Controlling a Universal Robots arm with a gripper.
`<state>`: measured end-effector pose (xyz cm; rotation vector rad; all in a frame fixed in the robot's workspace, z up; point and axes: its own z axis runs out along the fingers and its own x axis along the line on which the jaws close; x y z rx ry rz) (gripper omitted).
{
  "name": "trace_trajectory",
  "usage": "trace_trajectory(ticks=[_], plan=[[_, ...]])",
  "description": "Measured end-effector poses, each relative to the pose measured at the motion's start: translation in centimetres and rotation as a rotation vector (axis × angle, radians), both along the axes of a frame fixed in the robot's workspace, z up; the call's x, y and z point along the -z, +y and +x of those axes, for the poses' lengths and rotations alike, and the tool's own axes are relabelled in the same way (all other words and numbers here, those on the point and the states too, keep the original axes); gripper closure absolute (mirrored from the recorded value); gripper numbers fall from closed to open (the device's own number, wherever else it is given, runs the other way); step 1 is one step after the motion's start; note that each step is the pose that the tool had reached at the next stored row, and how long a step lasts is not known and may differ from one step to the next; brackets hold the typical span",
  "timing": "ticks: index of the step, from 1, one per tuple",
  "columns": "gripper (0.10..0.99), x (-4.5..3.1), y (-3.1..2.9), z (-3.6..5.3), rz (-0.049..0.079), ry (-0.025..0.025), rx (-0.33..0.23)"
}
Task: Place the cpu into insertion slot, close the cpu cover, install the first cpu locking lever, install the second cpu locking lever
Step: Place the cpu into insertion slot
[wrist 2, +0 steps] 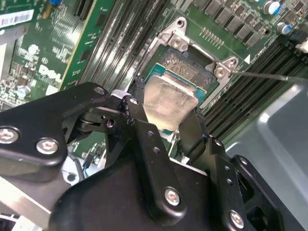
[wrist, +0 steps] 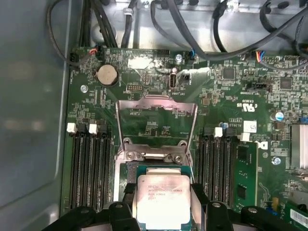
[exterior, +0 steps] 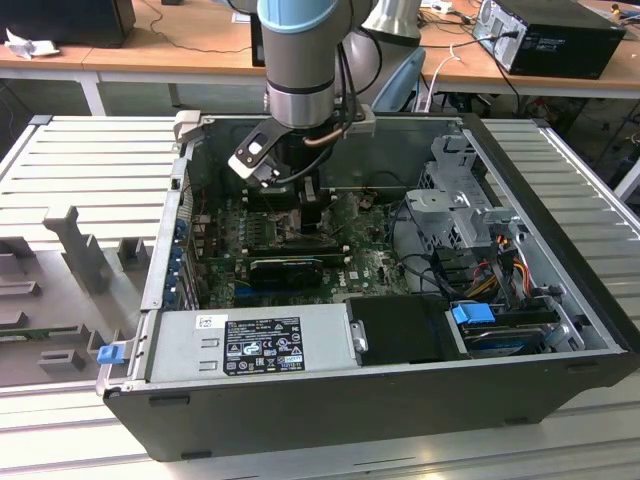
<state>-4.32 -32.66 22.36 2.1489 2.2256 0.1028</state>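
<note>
The fingers (wrist 2: pixel 140 129) pinch the cpu (wrist 2: pixel 169 100) by two opposite edges. It hangs between them, just over the slot (wrist 2: pixel 186 71); whether it touches, I cannot tell. Beyond the fingers, the cover (wrist: pixel 156 100) stands open.

cpu (wrist: pixel 161 195) lid: brushed silver metal, dull sheen, green board edge; gripper (wrist: pixel 162 202) fingers (wrist 2: pixel 144 139): matt black, smooth, bright steel screws; cpu cover (wrist: pixel 156 102): thin bare metal frame, satin silver; insertion slot (wrist 2: pixel 188 68): dark, finely textured contact field; motherboard (wrist: pixel 144 77): glossy green laminate; coin cell (wrist: pixel 107 73): shiny metal; memory slots (wrist: pixel 89 163): black plastic, white clips; computer case (exterior: pixel 400 400): matt black outside, bare grey sheet metal inside; worktop (exterior: pixel 90 170): ribbed grey metal, matt; desks (exterior: pixel 180 45) behind: wood-look tops
</note>
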Motion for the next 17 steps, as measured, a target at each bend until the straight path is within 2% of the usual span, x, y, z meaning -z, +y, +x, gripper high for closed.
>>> trace_trajectory(ticks=[4, 7, 17], plan=[[0.553, 0.43, 0.36, -0.13, 0.000, 0.0001, 0.003], [0.553, 1.27, 0.95, -0.16, 0.000, 0.0001, 0.009], [0.553, 2.18, 0.98, -0.22, 0.000, 0.0019, 0.028]])
